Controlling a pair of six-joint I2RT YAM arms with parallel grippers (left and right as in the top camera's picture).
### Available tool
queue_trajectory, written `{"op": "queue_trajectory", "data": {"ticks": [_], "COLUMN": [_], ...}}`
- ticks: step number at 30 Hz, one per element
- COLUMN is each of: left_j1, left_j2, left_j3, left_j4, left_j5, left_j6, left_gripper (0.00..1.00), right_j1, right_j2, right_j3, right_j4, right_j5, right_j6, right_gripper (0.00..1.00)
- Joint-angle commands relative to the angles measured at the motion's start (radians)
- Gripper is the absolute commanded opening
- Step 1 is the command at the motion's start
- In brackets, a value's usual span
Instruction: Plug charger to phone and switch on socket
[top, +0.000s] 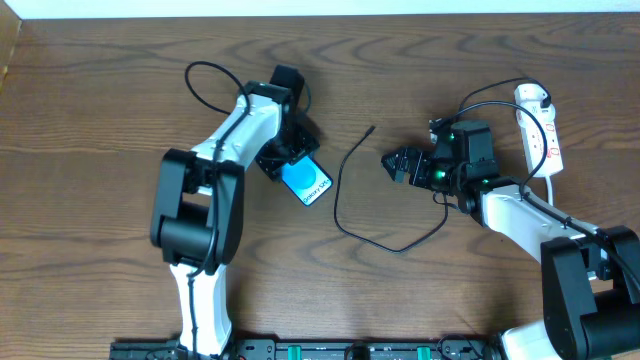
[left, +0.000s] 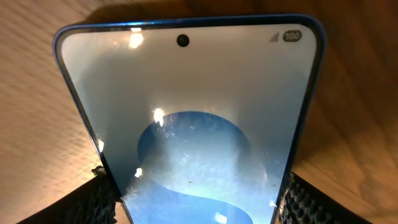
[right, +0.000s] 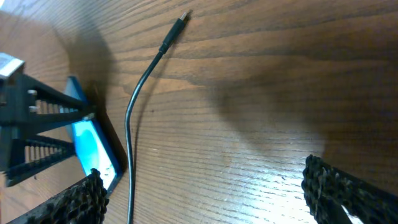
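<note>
The phone (top: 307, 181) with its lit blue screen is held tilted off the table, and my left gripper (top: 285, 158) is shut on its sides. In the left wrist view the phone (left: 193, 106) fills the frame between both fingers. The charger, a thin black cable (top: 345, 215), curves across the table; its plug tip (top: 371, 128) lies free. My right gripper (top: 392, 163) is open and empty, right of the cable. In the right wrist view the cable (right: 134, 106), its tip (right: 183, 17) and the phone (right: 93, 146) show. The socket, a white power strip (top: 540, 125), lies at the far right.
A white cord (top: 553, 190) runs from the power strip past my right arm. The table's far edge meets a white wall at the top. The left arm's black cable loops at the upper left (top: 200, 85).
</note>
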Motion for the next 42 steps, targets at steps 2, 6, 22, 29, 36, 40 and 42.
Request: {"op": "queue_trajectory", "data": {"ticks": [2,6,22,29,36,40,42], "left_j1": [0.01,0.01,0.011,0.01,0.01,0.01,0.01], "left_j2": [-0.124,-0.131,-0.127,-0.085,-0.029,0.018,0.039], "left_j3": [0.004,0.004,-0.014,-0.059,-0.073,-0.073,-0.073], "left_j4": [-0.006,-0.044,-0.06,-0.043,-0.033,-0.026,-0.024], "left_j5": [-0.009,-0.009,-0.078,-0.092,-0.092,-0.093,-0.092], "left_j6": [0.021,0.021,0.02,0.02,0.02,0.021,0.02], "left_gripper": [0.69,0.69,0.69,0.69,0.69,0.69,0.69], "right_j1": [0.004,0.004,0.004,0.004,0.014,0.035,0.043], "right_j2": [0.003,0.003,0.003,0.003,0.003,0.003,0.003], "right_j3": [0.006,0.006,0.006,0.006,0.006,0.006,0.006], "right_j4": [0.002,0.002,-0.002,-0.021,-0.046,-0.046,-0.046], "right_j5": [0.006,0.006,0.006,0.006,0.006,0.006,0.006], "right_j6": [-0.01,-0.01,0.006,0.006,0.019,0.021,0.021], "right_gripper": [0.99,0.99,0.99,0.99,0.99,0.99,0.99]}}
